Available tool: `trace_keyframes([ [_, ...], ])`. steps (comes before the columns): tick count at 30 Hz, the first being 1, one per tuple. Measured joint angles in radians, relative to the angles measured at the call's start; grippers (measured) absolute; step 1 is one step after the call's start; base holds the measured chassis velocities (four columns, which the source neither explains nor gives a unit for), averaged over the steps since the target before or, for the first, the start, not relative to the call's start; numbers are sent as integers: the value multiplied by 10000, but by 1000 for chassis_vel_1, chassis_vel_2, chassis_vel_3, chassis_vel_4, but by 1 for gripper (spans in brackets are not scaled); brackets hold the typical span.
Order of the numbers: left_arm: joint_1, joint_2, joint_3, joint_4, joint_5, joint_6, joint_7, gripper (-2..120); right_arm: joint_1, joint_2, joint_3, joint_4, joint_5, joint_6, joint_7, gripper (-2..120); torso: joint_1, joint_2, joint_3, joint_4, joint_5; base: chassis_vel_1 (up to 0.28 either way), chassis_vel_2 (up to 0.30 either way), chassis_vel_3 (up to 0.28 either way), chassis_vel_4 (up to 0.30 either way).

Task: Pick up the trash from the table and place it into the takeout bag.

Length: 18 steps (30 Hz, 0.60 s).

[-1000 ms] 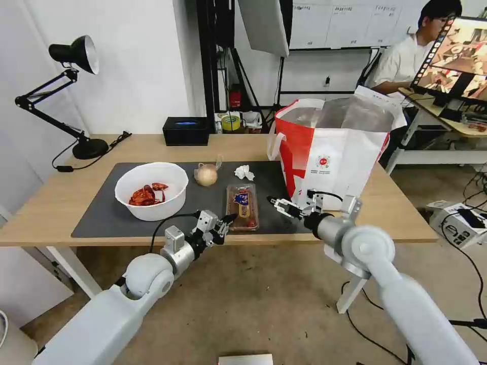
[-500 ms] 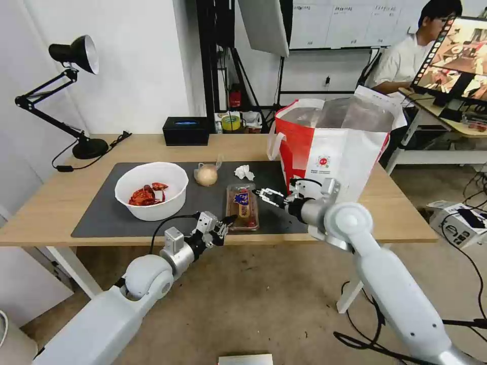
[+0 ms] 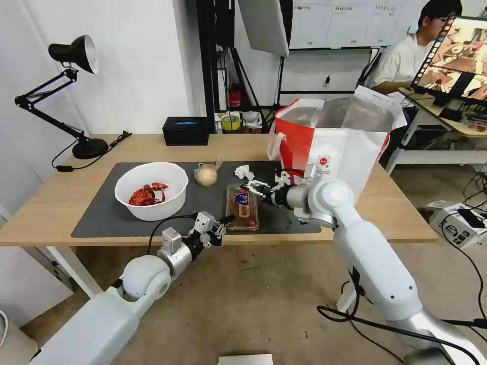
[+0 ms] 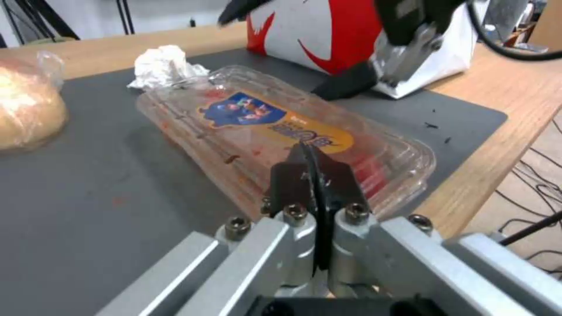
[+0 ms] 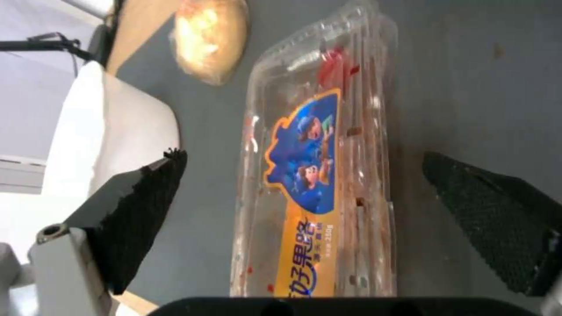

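Note:
The clear hinged tray (image 3: 243,209) lies on the dark mat (image 3: 101,218) near the table's (image 3: 56,203) front edge. My right gripper (image 3: 251,186) hangs open just above the tray's far end; in the right wrist view its fingers (image 5: 140,206) straddle the tray (image 5: 316,175). My left gripper (image 3: 223,222) is shut, its tips (image 4: 310,173) against the tray's near edge (image 4: 263,118). The white bowl (image 3: 151,190) with red scraps, the bagged beige ball (image 3: 206,175) and the crumpled tissue (image 3: 244,172) rest on the mat. The red-and-white takeout bag (image 3: 329,147) stands open at the right.
A black desk lamp (image 3: 76,56) stands at the table's far left corner and a black box (image 3: 186,131) at the back edge. A second desk with a monitor (image 3: 456,56) is behind the bag. Cables lie on the floor at the right.
My right gripper has swung left from in front of the takeout bag to above the tray's far end. The left gripper has barely shifted.

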<state>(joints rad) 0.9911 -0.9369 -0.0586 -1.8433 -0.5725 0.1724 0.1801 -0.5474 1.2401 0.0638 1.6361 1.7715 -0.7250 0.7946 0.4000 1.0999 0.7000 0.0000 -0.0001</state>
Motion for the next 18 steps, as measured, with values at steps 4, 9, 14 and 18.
trace_keyframes([
  [4,13,-46,5,-32,0,-13,16,0,80,106,-184,-197,49,1,35,100,0,0,0,0,0,0,0,0,0],
  [9,32,-61,-12,-49,0,-40,21,0,170,310,-324,-444,44,7,37,100,0,0,0,0,0,0,0,0,0],
  [14,34,-45,-32,-54,0,-62,21,0,247,399,-482,-557,31,10,37,100,0,0,0,0,0,0,0,0,0],
  [18,32,-36,-38,-61,-2,-80,21,0,335,452,-642,-669,21,14,33,100,0,1,-1,0,0,0,0,0,0],
])
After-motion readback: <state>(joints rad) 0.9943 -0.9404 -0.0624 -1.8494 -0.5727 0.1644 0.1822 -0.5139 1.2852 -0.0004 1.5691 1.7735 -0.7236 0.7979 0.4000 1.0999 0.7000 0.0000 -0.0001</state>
